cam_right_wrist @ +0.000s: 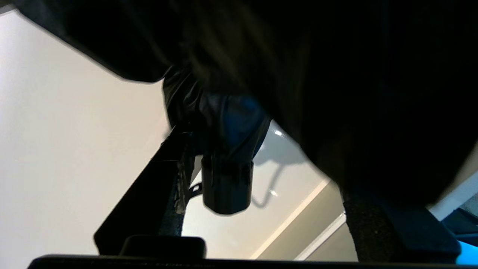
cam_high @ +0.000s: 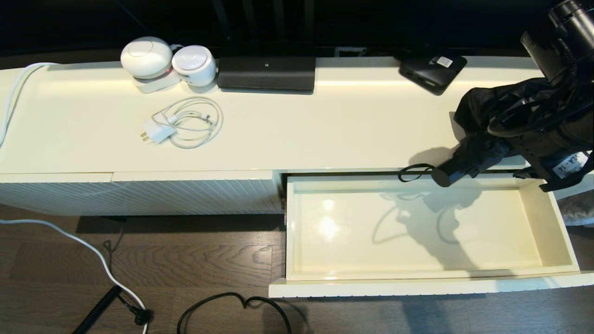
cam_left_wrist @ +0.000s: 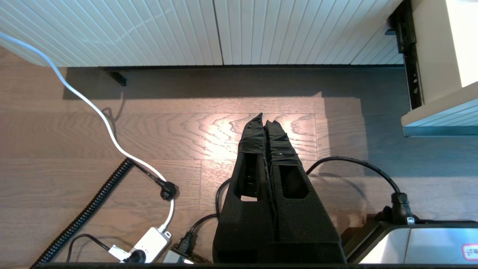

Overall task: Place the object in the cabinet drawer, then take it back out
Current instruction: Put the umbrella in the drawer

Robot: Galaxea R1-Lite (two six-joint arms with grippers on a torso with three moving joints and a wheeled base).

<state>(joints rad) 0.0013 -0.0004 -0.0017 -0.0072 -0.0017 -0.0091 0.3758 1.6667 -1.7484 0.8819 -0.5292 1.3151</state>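
Wide shallow cream-white glossy drawer (cam_high: 550,222) pulled out, bare. Black bunched-fabric folding umbrella (cam_high: 482,134) at 1 o'clock above back rim, long axis slanting, stubby handle toward 8 o'clock. Right gripper (cam_right_wrist: 261,224) straddles fabric, jaws parted, nearer arm. Left gripper (cam_left_wrist: 266,123) closed, parked above floor.

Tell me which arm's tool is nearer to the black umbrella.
Right. The right tool is at the umbrella, whose fabric lies between its fingers above the open drawer's back edge. The left tool hangs low over the floor, far from it.
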